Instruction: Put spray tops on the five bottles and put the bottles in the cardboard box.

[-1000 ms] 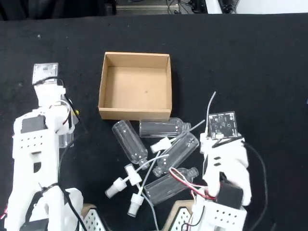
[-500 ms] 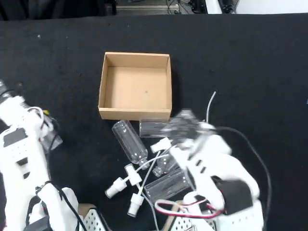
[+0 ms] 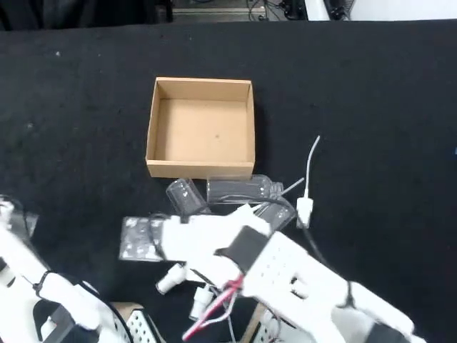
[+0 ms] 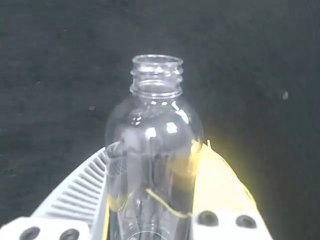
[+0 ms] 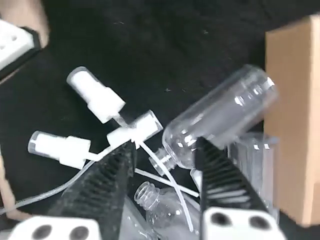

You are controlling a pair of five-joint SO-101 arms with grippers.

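The left fingers clamp an uncapped bottle, at eight o'clock from the cardboard box. The right fingers, spread wide above the spray tops at six o'clock, should pinch one cap's body, clear of the tangled tubes.

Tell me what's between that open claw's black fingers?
Right wrist view: a clear bottle's neck and a thin white tube show between the right gripper's fingers.

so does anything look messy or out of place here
The bottles and spray tops lie tangled in a heap on their sides beside the cardboard box, tubes crossing. One spray top sits off to the heap's side. Nothing looks spilled or broken.
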